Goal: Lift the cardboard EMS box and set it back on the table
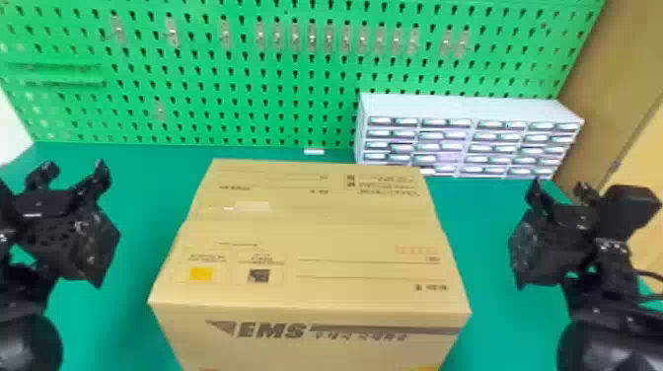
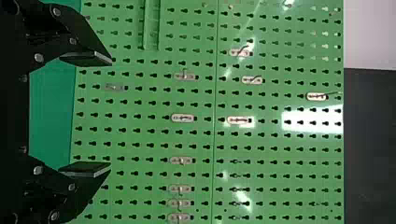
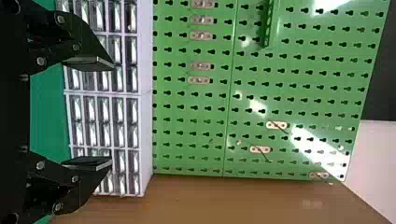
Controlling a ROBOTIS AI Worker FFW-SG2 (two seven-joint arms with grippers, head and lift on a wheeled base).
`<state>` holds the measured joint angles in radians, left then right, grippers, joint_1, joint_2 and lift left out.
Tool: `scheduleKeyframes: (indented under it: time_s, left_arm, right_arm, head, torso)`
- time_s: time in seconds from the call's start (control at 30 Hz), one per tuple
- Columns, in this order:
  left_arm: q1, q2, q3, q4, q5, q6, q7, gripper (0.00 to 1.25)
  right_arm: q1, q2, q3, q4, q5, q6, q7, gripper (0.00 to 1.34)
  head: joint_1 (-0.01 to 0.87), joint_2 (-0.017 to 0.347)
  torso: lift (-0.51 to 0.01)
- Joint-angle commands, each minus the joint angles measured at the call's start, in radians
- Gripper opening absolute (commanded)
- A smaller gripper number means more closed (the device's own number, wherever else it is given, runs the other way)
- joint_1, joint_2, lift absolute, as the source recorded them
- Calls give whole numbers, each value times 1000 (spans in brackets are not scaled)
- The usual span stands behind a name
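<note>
The closed cardboard EMS box (image 1: pixel 315 232) stands in the middle of the green table (image 1: pixel 473 217), its printed front facing the robot. Left of the box, apart from it, is my left gripper (image 1: pixel 71 172); its two fingers are spread with nothing between them. On the other side my right gripper (image 1: pixel 557 190) is held clear of the box, also open. The left wrist view has the left gripper (image 2: pixel 109 113) with a wide gap between its pads. Both fingers of the right gripper (image 3: pixel 112 113) stand well apart in the right wrist view.
Behind the box rises a green pegboard (image 1: pixel 237 74) with small hooks. A white drawer cabinet (image 1: pixel 468 106) stands at the back right of the table, and a small white piece (image 1: pixel 314 152) lies near the pegboard's foot. A brown panel (image 1: pixel 607 64) borders the right side.
</note>
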<state>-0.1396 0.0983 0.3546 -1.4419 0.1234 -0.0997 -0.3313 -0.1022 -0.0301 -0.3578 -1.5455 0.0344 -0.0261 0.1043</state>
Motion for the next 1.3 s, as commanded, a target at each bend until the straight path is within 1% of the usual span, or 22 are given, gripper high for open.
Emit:
scheduleKeyframes:
  time_s: [0.0,1.27]
  left_arm:
    - [0,0,-2,0,-2,0,0,793]
    - [3,0,-5,0,4,-3,0,793]
  right_arm:
    - [-4,7,-3,-7,12,0,0,799]
    - [-7,7,11,-13,19,6,0,799]
  head:
    - [678,-14]
    - [678,-14]
  torso:
    - [-21]
    - [-96]
